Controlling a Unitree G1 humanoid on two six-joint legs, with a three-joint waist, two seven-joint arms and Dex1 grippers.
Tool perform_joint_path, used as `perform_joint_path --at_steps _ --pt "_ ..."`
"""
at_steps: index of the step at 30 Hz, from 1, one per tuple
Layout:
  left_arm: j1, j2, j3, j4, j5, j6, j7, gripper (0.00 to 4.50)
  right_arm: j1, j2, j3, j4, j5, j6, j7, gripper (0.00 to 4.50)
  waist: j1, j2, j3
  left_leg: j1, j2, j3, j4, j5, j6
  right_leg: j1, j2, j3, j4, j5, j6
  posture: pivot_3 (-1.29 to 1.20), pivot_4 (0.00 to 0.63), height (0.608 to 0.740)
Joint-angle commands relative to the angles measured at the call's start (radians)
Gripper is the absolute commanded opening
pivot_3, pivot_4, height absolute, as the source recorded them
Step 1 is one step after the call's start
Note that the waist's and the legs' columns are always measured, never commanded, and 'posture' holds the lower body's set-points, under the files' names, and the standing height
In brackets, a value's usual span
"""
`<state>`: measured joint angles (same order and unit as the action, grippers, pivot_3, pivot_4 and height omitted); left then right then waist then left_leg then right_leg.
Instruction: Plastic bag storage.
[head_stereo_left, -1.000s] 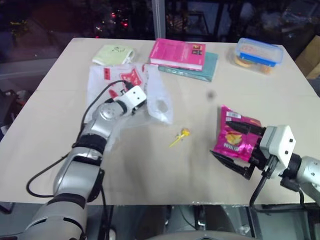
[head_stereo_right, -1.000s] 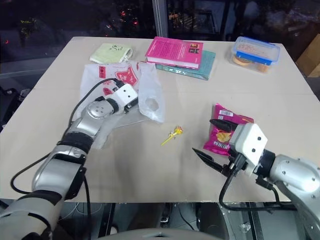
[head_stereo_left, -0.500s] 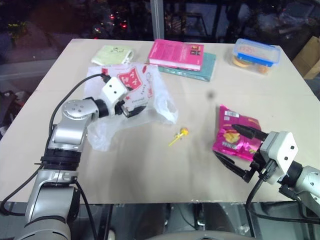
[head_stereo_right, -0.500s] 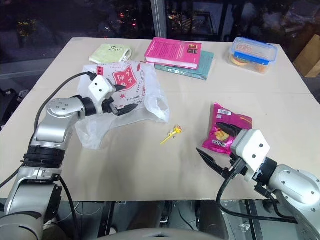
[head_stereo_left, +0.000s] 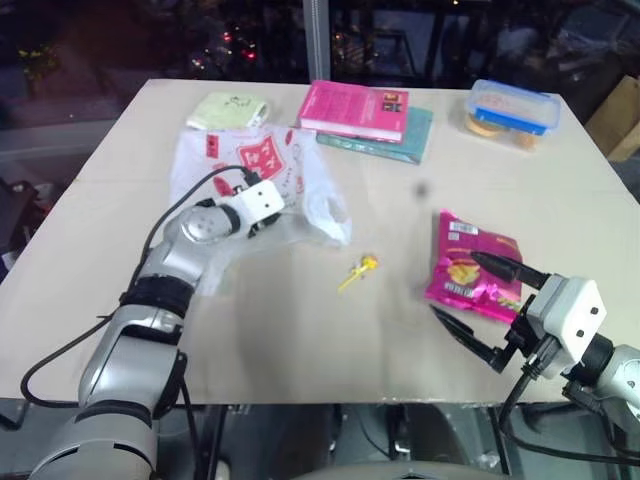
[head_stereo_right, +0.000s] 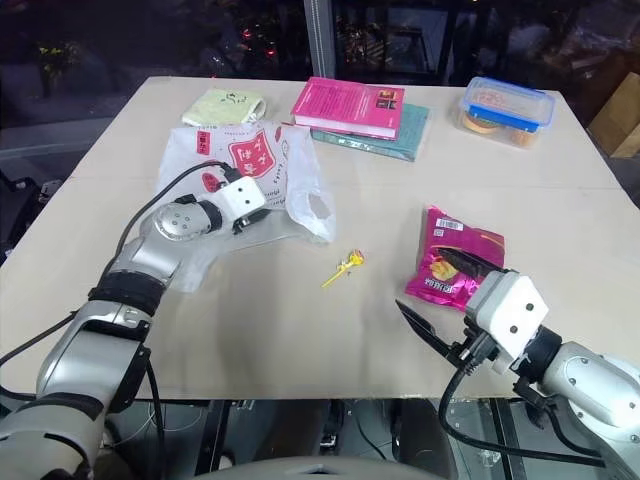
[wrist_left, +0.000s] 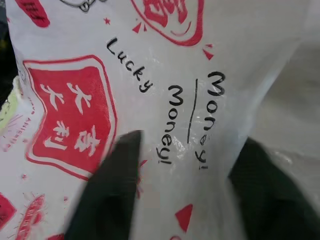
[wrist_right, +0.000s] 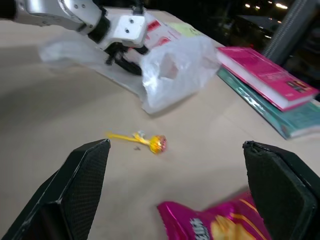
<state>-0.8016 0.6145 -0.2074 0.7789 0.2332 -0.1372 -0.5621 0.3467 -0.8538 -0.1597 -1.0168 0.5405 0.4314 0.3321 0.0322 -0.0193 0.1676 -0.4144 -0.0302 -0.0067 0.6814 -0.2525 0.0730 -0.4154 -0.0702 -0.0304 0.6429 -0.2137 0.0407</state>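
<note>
The plastic bag (head_stereo_left: 300, 180), translucent white with red prints and "Lucky Money" lettering (wrist_left: 165, 65), lies crumpled on the table's left half. My left gripper (head_stereo_left: 262, 218) rests on the bag's middle, its two black fingers (wrist_left: 112, 190) pressed in on a fold of the film, closing on it. My right gripper (head_stereo_left: 457, 284) hovers low at the front right with its jaws wide open and nothing between them. It is far from the bag and points towards it across the table.
A magenta snack packet (head_stereo_left: 470, 270) lies just beyond the right gripper. A yellow lollipop (head_stereo_left: 360, 270) sits mid-table. At the back are a pink book (head_stereo_left: 355, 108) on a teal one (head_stereo_left: 415, 135), a green pouch (head_stereo_left: 228, 108) and a blue-lidded container (head_stereo_left: 512, 108).
The left gripper, open wide and off to the left half a second ago, has come back right and down onto the bag and narrowed its fingers. The right arm has hardly moved.
</note>
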Motion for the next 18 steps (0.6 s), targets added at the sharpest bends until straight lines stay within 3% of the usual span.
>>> perform_joint_path --at_steps 1,3,11,18 --pt "-0.033 0.01 0.152 -0.072 -0.145 0.066 -0.012 0.49 0.004 -0.021 0.045 -0.03 -0.17 0.088 -0.102 4.5 -0.002 -0.001 0.001 0.0 0.0 0.0 0.0 0.0 0.0 0.0 0.0 0.0 0.0 0.0 0.0 0.0 0.15 0.74" --pt "-0.025 0.026 0.214 -0.197 -0.222 0.153 -0.055 0.09 0.005 -0.043 0.096 -0.004 -0.262 0.128 -0.101 4.5 -0.005 -0.002 0.001 -0.002 0.0 0.0 0.002 0.001 -0.002 -0.001 0.0 0.0 0.0 0.0 0.0 0.0 0.15 0.74" --pt "-0.072 0.044 0.249 -0.552 -0.296 0.518 -0.091 0.09 -0.098 -0.07 0.259 0.163 -0.525 0.191 -0.083 4.5 -0.003 -0.002 0.001 -0.001 -0.001 0.0 0.003 0.002 -0.004 0.001 0.0 0.0 0.0 0.0 0.0 0.0 0.15 0.74" --pt "-0.082 0.014 0.233 -0.682 -0.297 0.718 -0.055 0.09 -0.156 -0.065 0.359 0.35 -0.778 0.108 -0.106 4.5 -0.013 -0.002 0.001 -0.001 -0.001 0.001 0.003 0.002 -0.004 0.0 0.005 0.0 0.0 0.0 0.0 0.0 0.15 0.74"
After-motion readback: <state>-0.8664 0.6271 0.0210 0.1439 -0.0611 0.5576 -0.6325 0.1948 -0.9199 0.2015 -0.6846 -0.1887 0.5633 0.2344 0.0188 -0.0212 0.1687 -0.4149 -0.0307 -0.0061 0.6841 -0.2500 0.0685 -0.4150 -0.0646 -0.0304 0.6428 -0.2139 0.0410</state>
